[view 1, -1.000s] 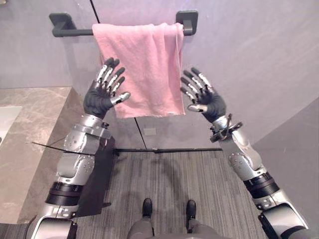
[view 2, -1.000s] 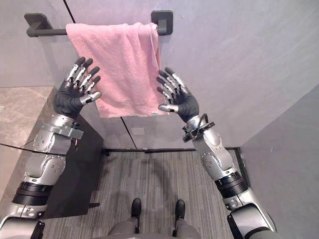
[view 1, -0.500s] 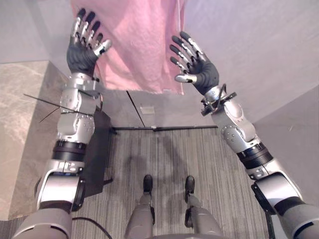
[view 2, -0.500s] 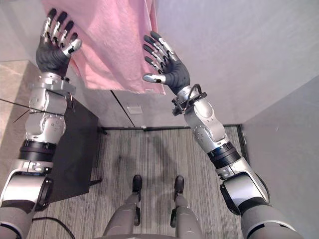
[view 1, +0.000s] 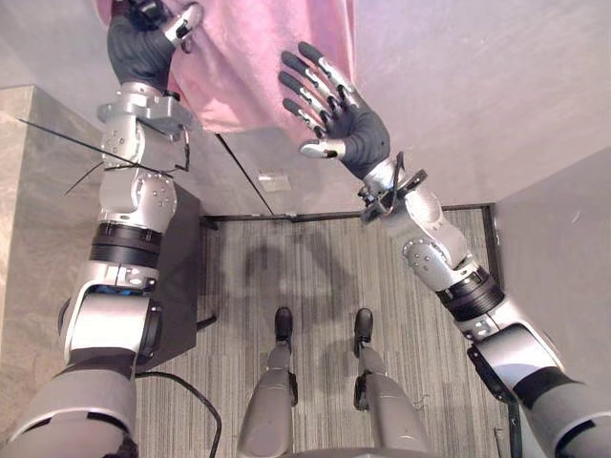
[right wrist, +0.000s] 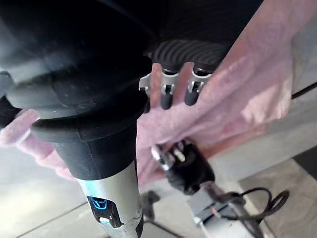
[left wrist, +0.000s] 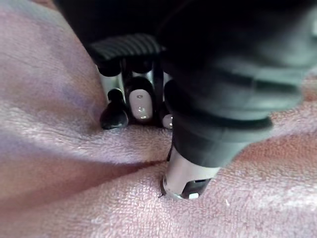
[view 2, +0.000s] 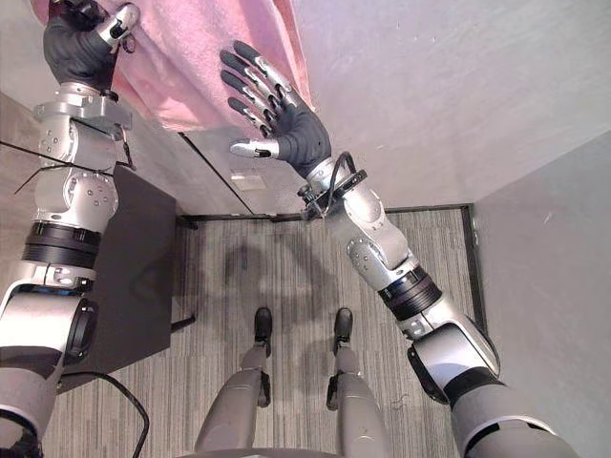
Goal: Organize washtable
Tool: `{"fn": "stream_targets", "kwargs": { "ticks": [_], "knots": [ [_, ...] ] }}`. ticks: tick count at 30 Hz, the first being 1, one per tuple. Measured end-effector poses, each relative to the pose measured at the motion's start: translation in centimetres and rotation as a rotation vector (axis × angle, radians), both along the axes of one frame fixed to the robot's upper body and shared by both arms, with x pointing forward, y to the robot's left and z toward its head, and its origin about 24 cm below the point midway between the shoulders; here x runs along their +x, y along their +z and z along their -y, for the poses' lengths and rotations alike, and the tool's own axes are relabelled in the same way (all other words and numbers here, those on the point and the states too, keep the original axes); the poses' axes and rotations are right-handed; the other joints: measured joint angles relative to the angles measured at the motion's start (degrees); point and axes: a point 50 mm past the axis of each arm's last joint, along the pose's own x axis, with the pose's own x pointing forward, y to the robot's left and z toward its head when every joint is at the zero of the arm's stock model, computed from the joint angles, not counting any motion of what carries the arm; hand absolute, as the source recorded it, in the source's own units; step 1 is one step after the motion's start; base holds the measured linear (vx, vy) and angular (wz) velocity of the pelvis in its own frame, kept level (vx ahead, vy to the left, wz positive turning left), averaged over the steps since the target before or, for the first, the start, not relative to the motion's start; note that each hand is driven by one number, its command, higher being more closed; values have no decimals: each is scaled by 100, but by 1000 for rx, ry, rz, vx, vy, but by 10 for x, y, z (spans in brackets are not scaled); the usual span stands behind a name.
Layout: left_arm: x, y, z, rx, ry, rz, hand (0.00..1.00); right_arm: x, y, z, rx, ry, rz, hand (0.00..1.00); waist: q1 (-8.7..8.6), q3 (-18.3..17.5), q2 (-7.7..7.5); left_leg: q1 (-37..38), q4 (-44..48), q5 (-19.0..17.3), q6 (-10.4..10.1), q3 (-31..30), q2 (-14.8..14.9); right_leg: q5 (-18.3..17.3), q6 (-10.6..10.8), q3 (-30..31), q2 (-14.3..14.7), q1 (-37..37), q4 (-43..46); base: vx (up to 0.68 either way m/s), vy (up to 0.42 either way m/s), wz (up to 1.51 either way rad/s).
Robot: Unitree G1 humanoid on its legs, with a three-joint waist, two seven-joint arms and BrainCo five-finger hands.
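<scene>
A pink towel (view 1: 258,57) hangs against the grey wall, and its lower edge shows at the top of the eye views. My left hand (view 1: 138,48) is raised against the towel's left part. In the left wrist view its fingers (left wrist: 136,101) and thumb (left wrist: 185,173) press into the cloth (left wrist: 59,148), which creases between them. My right hand (view 1: 353,134) is held up in front of the towel's lower right corner, open with fingers spread, a little off the cloth. The right wrist view looks past its straight fingers (right wrist: 168,89) to the towel (right wrist: 247,84) and the left hand (right wrist: 185,171).
A stone counter (view 1: 29,239) runs along the left, with a dark cabinet side (view 1: 186,267) below it. Striped carpet (view 1: 315,277) covers the floor up to the wall. A small plate (view 1: 274,181) sits low on the wall under the towel.
The camera has tipped down, so the towel rail has left the picture. My left hand has reached up onto the towel. My right hand has closed in on its lower right edge.
</scene>
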Motion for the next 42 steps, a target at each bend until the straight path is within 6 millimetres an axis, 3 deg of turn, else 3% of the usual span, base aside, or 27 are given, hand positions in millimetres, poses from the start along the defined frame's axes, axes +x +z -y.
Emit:
{"fn": "stream_targets", "kwargs": {
  "ticks": [4, 11, 17, 21, 25, 36, 42],
  "knots": [
    [-2, 4, -8, -13, 56, 14, 0, -16, 2, 0, 45, 60, 38, 0, 5, 1, -2, -58, -29, -12, -18, 55, 4, -7, 9, 25, 3, -85, 0, -83, 17, -7],
    [-5, 6, -15, -18, 129, 24, 0, -25, -10, 10, 57, 55, 29, 0, 7, 1, -3, -57, -30, -11, -18, 57, 32, 2, -2, 19, 35, -84, 2, -61, 14, -1],
    [-9, 10, -23, 25, 317, 22, 0, -28, -25, 12, 106, 46, -37, 0, 0, 1, -5, -56, -29, 11, -50, 58, 97, 7, -9, 6, 112, -83, 3, -58, 2, -3],
    [-23, 15, -67, -182, 475, 31, 0, -36, -29, 14, 131, 58, -48, 0, 0, 1, -6, -43, -29, 29, -75, 63, 168, 16, -23, -13, 193, -73, 4, -60, -8, -3],
    [-34, 15, -103, -249, 585, 10, 0, -38, -30, 14, 147, 70, -60, 0, 58, -4, -14, -35, -26, 52, -66, 44, 204, 41, -85, -70, 220, -39, 3, -54, 8, 6],
    [-29, -18, -132, -293, 635, -158, 0, -39, -28, 2, 259, 78, -118, 0, 292, -60, -109, 43, 3, 52, -65, -48, 204, 26, -103, -194, 173, 121, 3, -34, 53, 6],
    [-29, -39, -137, -345, 538, -193, 0, -36, -28, 4, 271, 72, -131, 0, 289, -90, -152, 87, -6, 24, -73, -36, 210, 25, -104, -230, 171, 186, 3, -50, 46, 3]
  ]
}}
